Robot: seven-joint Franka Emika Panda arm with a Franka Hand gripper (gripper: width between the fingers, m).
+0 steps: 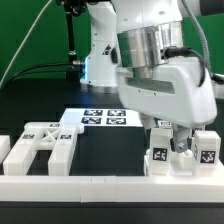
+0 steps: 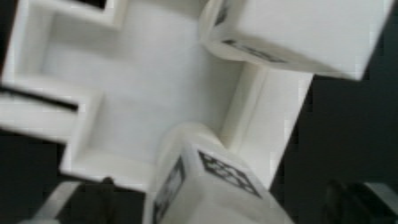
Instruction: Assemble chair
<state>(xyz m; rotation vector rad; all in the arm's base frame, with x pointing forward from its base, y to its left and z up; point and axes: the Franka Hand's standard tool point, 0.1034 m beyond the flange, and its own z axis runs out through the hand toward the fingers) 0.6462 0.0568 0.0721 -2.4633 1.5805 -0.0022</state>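
Note:
The chair lies in loose white parts. A slotted frame (image 1: pixel 46 146) rests at the exterior view's left. Two tagged white blocks (image 1: pixel 160 155) (image 1: pixel 205 150) stand at the right, behind the front bar. My gripper (image 1: pixel 173 140) hangs low astride the left one of those two blocks. In the wrist view a wide white notched part (image 2: pixel 143 90) fills the picture, with one tagged block (image 2: pixel 294 40) at its far side. A second tagged block (image 2: pixel 214 175) sits between my dark fingers (image 2: pixel 86 205). They stand apart from it on both sides, so the gripper (image 2: pixel 214 208) is open and holds nothing.
The marker board (image 1: pixel 106 118) lies flat behind the parts, near the arm's base. A long plain white border bar (image 1: pixel 100 186) runs along the front edge. A small white cube (image 1: pixel 5 150) sits at the far left.

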